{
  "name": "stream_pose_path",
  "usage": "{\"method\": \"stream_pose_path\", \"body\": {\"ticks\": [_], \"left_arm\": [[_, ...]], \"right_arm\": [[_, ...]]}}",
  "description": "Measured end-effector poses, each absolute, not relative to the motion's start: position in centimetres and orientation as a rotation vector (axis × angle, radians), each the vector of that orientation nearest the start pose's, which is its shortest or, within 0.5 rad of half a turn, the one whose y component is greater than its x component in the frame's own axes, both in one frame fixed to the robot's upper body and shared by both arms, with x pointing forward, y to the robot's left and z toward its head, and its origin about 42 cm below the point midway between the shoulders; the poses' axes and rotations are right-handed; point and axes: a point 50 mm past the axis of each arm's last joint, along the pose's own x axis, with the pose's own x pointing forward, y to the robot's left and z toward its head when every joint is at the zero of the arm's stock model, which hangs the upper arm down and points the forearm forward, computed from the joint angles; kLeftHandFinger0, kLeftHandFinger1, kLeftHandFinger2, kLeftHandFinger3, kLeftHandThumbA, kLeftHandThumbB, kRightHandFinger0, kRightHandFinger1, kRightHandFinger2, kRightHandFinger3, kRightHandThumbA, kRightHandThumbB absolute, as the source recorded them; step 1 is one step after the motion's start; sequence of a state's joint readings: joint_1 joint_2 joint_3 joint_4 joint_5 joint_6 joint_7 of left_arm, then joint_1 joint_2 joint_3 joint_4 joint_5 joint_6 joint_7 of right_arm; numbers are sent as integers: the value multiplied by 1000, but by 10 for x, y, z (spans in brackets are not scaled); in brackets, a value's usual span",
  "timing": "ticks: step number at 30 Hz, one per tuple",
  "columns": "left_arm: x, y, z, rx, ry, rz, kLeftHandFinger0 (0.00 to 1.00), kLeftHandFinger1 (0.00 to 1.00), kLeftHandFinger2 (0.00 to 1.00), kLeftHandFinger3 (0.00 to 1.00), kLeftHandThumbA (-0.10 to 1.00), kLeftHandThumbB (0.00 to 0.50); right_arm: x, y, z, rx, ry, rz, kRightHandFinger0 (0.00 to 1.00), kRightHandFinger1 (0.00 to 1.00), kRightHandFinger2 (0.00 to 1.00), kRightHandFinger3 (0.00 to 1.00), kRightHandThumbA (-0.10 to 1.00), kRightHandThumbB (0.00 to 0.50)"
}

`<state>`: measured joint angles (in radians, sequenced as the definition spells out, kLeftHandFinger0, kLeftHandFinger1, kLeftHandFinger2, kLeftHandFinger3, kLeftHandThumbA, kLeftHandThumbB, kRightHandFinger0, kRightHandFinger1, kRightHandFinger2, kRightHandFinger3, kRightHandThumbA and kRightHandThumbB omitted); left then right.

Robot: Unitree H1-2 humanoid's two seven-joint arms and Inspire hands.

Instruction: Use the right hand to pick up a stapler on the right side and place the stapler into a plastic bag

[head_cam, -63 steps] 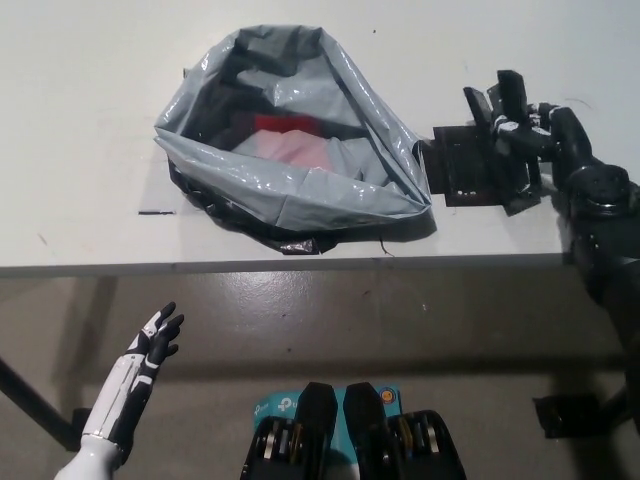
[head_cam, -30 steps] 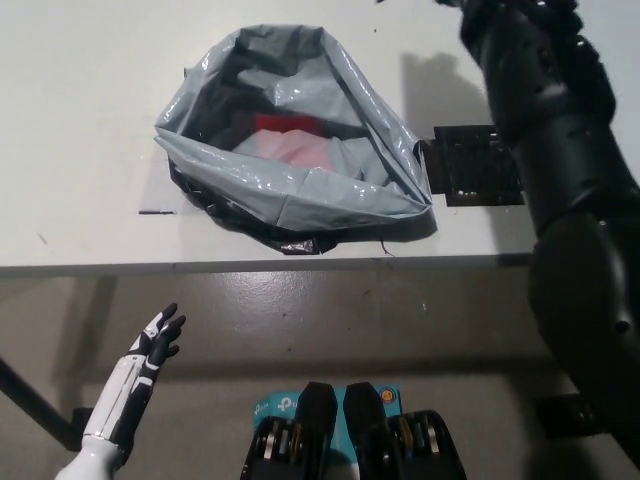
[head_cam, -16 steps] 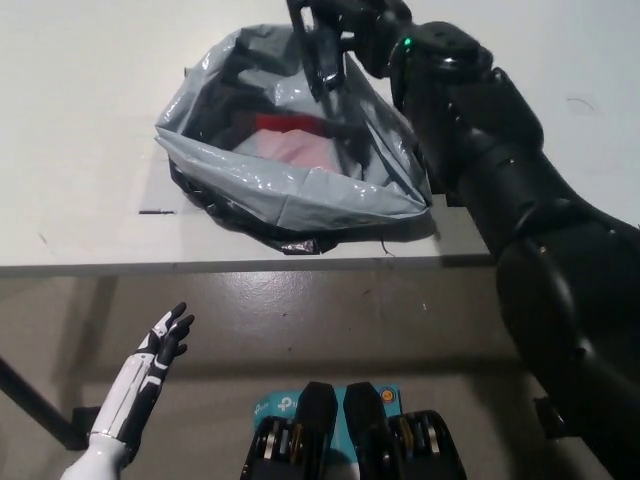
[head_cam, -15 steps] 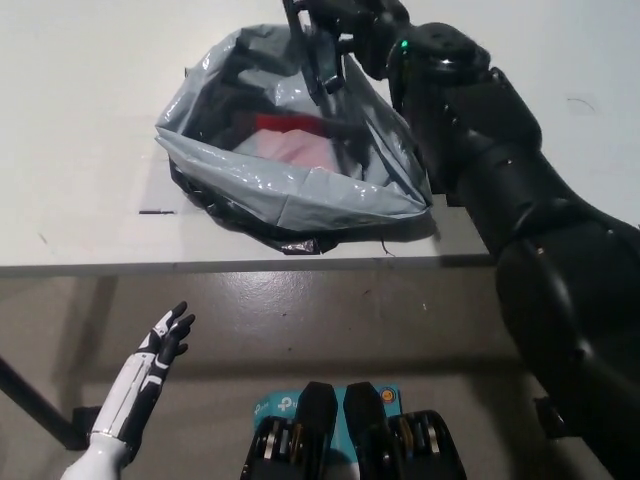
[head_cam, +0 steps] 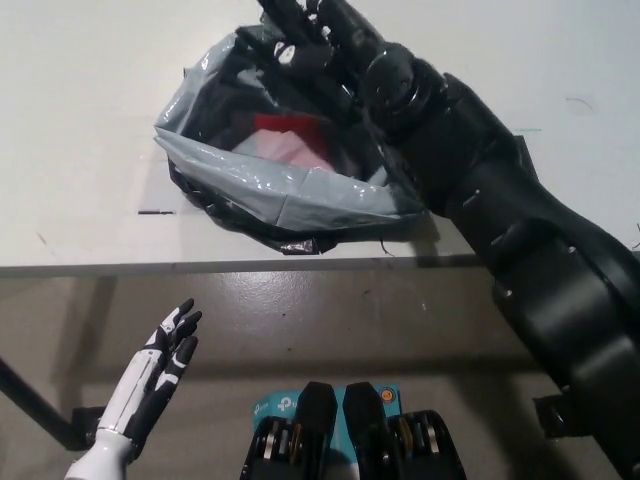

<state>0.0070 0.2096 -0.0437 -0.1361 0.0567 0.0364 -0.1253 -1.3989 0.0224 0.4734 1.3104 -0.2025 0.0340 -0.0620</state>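
Note:
A grey plastic bag [head_cam: 250, 175] lies open on the white table [head_cam: 80, 120], with something red [head_cam: 285, 128] inside it. My black right arm reaches in from the lower right across the bag's right side. The right hand [head_cam: 305, 45] hangs over the bag's mouth at its far rim. The black stapler does not stand out from the black hand and the dark inside of the bag, so I cannot tell whether it is still held. My white left hand [head_cam: 160, 365] rests open at the lower left, below the table's front edge.
The table's front edge [head_cam: 200, 266] runs across the middle of the view, with bare floor [head_cam: 330, 320] below it. A short dark mark [head_cam: 155, 212] lies on the table left of the bag.
The right arm left the black pad at the table's right, swung up and across with the stapler, and now its hand sits higher and further left over the bag's mouth. The left hand shifted slightly.

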Motion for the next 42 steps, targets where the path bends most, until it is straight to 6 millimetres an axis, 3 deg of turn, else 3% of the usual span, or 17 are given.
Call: {"method": "stream_pose_path", "body": {"ticks": [8, 9, 10, 11, 12, 13, 14, 17, 32, 36, 40, 42], "left_arm": [[285, 253, 134, 285, -81, -182, 1000, 1000, 1000, 1000, 910, 53], [286, 253, 136, 288, -85, -185, 1000, 1000, 1000, 1000, 910, 57], [289, 252, 138, 294, -92, -190, 1000, 1000, 1000, 1000, 914, 63], [291, 252, 140, 301, -98, -195, 1000, 1000, 1000, 1000, 915, 64], [294, 251, 143, 309, -106, -203, 1000, 1000, 1000, 1000, 916, 64], [295, 250, 144, 313, -109, -207, 1000, 1000, 1000, 1000, 915, 64], [299, 249, 147, 320, -118, -220, 1000, 1000, 1000, 1000, 913, 56], [302, 247, 150, 327, -129, -234, 1000, 1000, 1000, 1000, 907, 47], [314, 237, 160, 366, -150, -297, 1000, 1000, 1000, 1000, 890, 52], [316, 236, 161, 375, -149, -304, 1000, 1000, 1000, 1000, 888, 50], [316, 236, 162, 378, -150, -306, 1000, 1000, 1000, 1000, 875, 28], [316, 235, 162, 378, -150, -306, 1000, 1000, 1000, 1000, 884, 44]], "right_arm": [[574, -38, 342, -1155, -316, 278, 0, 1, 252, 251, 511, 275], [574, -40, 342, -1178, -335, 273, 1, 48, 303, 298, 544, 284], [575, -42, 342, -1211, -364, 269, 27, 110, 404, 415, 563, 293], [575, -44, 343, -1239, -392, 263, 327, 434, 702, 742, 653, 312], [575, -46, 345, -1265, -424, 259, 721, 833, 998, 1000, 703, 354], [575, -47, 346, -1275, -437, 262, 901, 1000, 1000, 1000, 743, 396], [575, -49, 349, -1292, -459, 277, 1000, 1000, 1000, 1000, 746, 439], [576, -52, 353, -1308, -479, 304, 1000, 1000, 1000, 1000, 775, 474], [581, -74, 373, -1243, -462, 379, 1000, 1000, 1000, 1000, 857, 472], [582, -78, 380, -1205, -460, 380, 1000, 1000, 1000, 1000, 851, 460], [582, -79, 384, -1179, -452, 388, 1000, 1000, 1000, 1000, 919, 456], [582, -82, 392, -1158, -468, 386, 1000, 1000, 1000, 1000, 896, 425]]}}
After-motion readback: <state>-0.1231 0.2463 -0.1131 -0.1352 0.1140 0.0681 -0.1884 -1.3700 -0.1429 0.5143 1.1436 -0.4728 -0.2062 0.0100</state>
